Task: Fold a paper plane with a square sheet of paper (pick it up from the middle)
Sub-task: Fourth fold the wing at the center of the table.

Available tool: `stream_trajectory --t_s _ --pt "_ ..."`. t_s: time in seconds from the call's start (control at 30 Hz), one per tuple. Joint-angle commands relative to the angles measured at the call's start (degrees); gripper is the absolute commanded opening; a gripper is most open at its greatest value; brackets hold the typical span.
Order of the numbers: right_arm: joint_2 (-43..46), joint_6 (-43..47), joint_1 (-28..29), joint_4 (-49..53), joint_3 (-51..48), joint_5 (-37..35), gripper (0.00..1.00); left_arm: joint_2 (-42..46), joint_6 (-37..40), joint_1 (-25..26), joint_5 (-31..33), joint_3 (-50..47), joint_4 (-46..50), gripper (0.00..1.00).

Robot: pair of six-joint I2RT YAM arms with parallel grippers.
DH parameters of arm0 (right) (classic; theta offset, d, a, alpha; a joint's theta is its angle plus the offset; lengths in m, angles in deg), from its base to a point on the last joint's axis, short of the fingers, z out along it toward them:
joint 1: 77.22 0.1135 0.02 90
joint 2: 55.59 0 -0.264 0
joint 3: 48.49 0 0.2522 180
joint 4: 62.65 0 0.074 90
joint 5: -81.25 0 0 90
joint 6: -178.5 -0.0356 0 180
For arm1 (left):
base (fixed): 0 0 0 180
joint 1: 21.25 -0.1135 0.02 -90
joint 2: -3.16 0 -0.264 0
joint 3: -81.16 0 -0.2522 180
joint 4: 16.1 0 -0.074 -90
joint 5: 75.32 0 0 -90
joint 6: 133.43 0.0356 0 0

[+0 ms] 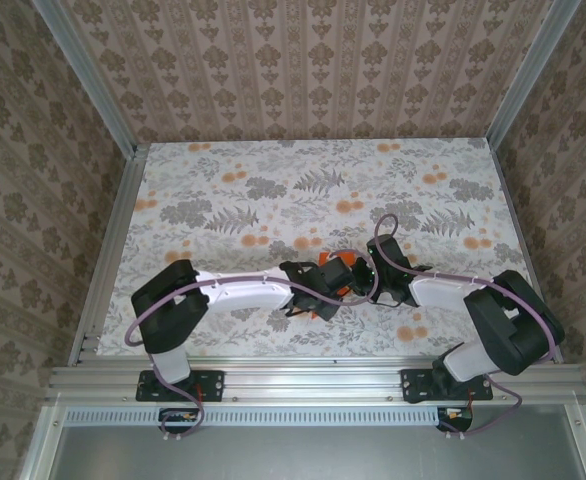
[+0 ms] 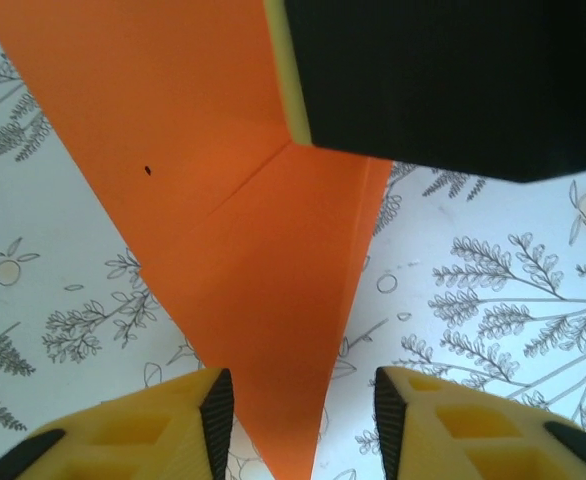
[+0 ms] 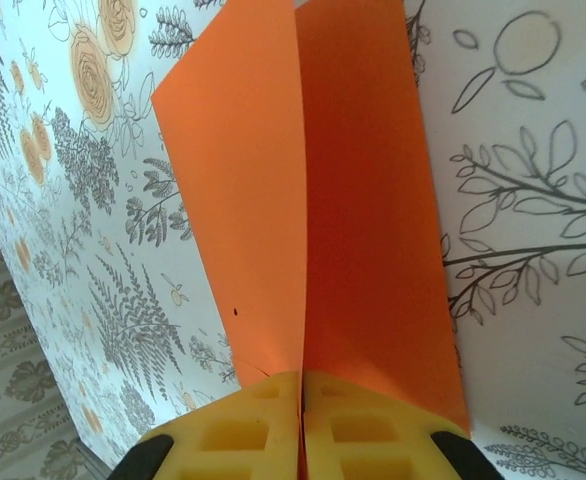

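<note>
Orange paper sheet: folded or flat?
Folded: the thin orange paper sheet shows two panels meeting at a crease, pinched in the shut right pincer.

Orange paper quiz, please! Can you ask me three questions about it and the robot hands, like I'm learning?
1. True or false: the right hand is pinched shut on the orange paper.
2. The left hand is: A) shut tight, B) open, with the paper's pointed end between its fingers, C) holding a cup.
3. Fill in: those fingers are ___ coloured.
Key: 1 true; 2 B; 3 yellow.
</note>
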Motion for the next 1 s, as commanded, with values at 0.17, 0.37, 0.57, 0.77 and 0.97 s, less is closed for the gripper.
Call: stream_trajectory --t_s 0.17,0.37,0.57,0.77,0.97 --pt "2.1 -1.5 0.6 -0.1 -0.1 -1.2 0.09 -3.0 0.0 1.3 3.2 2.9 2.6 0.35" --pt "2.6 -1.9 0.5 0.3 0.5 -1.8 0.09 -0.8 -1.5 1.4 2.7 -0.3 0.9 0.41" --pt "2.9 -2.7 0.5 0.4 0.9 -1.8 0.09 2.6 -1.2 1.7 1.9 -4.0 -2.7 0.46" --pt "3.5 -3.7 0.5 3.0 2.1 -1.6 0.08 2.4 -0.2 1.9 3.1 -4.8 -2.3 0.40" --pt "3.5 -3.7 0.5 3.2 2.8 -0.7 0.08 1.1 0.4 2.0 4.6 -4.2 -1.8 0.35"
